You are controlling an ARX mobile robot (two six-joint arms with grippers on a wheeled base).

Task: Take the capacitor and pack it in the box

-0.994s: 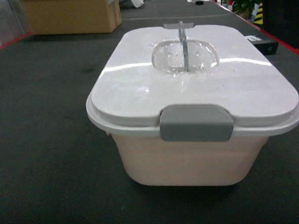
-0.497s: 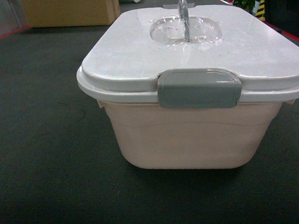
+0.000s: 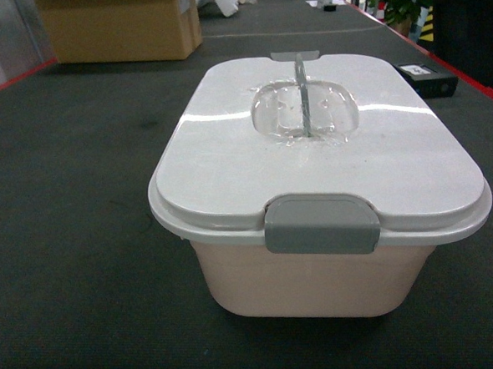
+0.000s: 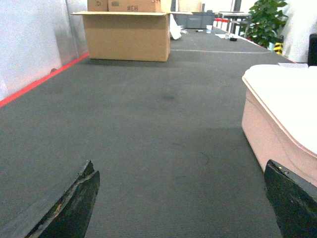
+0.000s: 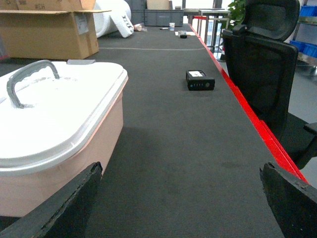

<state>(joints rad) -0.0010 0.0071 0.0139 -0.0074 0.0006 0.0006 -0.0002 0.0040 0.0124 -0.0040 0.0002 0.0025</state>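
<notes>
Although the task names a capacitor, none can be made out in any view; whether one lies inside the box [image 3: 314,189] cannot be told, since its white lid [image 3: 228,152] is seated and the grey front latch [image 3: 320,224] is down. The box stands mid-counter, its long axis running from the near edge toward the far edge, its grey handle [image 5: 27,79] upright along that axis. It lies between the two arms: to the right of the left claw [image 4: 183,198] and to the left of the right claw [image 5: 183,198], both low over the dark counter [image 3: 63,204] near its near edge. Each claw stands wide open with nothing held; neither is plainly nearer.

A small black device [image 5: 200,80] lies toward the counter's right edge, well apart from the box; whether it is the capacitor cannot be told. A cardboard carton [image 4: 126,34] stands at the far left corner. A black chair [image 5: 257,64] stands beyond the red right edge. The closed lid bars any packing.
</notes>
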